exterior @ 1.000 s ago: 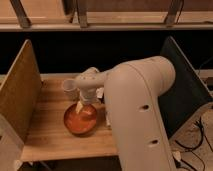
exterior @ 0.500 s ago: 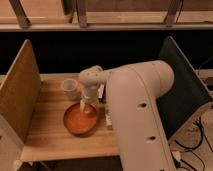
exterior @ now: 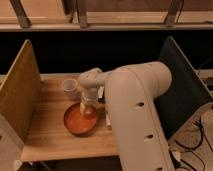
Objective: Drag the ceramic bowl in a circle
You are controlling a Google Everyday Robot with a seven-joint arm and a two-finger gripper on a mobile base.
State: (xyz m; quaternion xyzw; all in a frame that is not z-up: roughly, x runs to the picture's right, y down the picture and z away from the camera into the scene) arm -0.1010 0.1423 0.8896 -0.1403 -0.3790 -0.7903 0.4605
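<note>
The gripper [exterior: 89, 107], placed at the far rim of the ceramic bowl [exterior: 77, 123], is partly masked by its own wrist. The table [exterior: 45, 136] right of the gripper is hidden by the arm [exterior: 140, 110], which is cut off by the bottom edge.

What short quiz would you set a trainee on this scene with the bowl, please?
1. True or false: the gripper is down at the ceramic bowl's far side.
2. Where is the white cup? A in the bowl; B on the table beyond the bowl; C on the floor.
3. Fill in: the bowl rests on a ____ table.
Key: 1 true; 2 B; 3 wooden.
</note>
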